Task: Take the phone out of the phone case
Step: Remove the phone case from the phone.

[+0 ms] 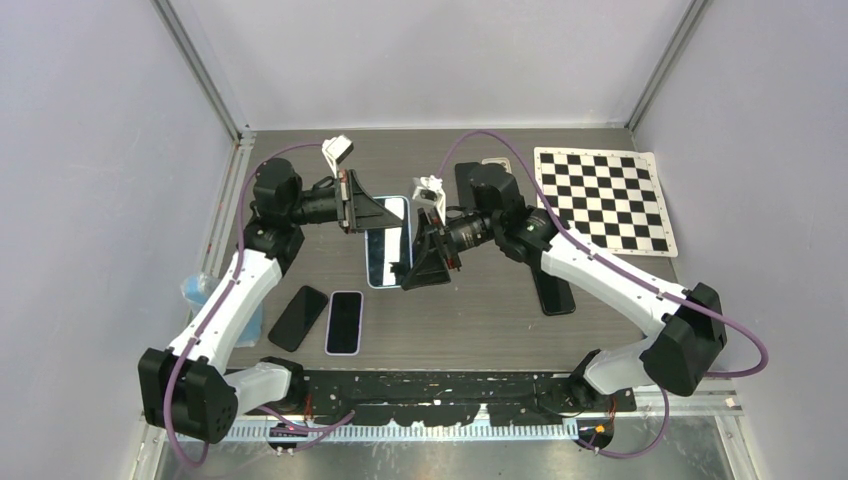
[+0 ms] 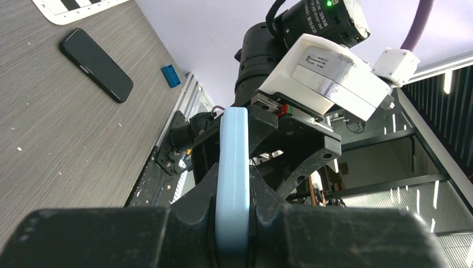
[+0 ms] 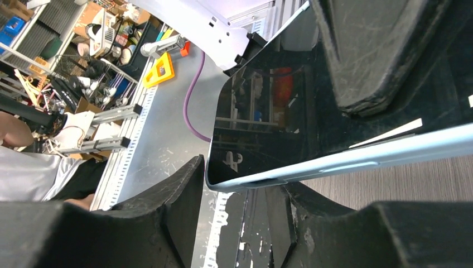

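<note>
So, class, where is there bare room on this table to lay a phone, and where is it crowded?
Free: bare wood between the pale-edged phone and the black phone under the right arm. Crowded: the centre, where the left end effector and right end effector clamp the cased phone, and the left front, by the dark phone.

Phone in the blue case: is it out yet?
Not yet. Done: the phone is lifted off the table. In hand: the left claw pinches the blue case, and the right claw straddles a corner. Left: the phone still sits inside its case, so it must be popped free.
</note>
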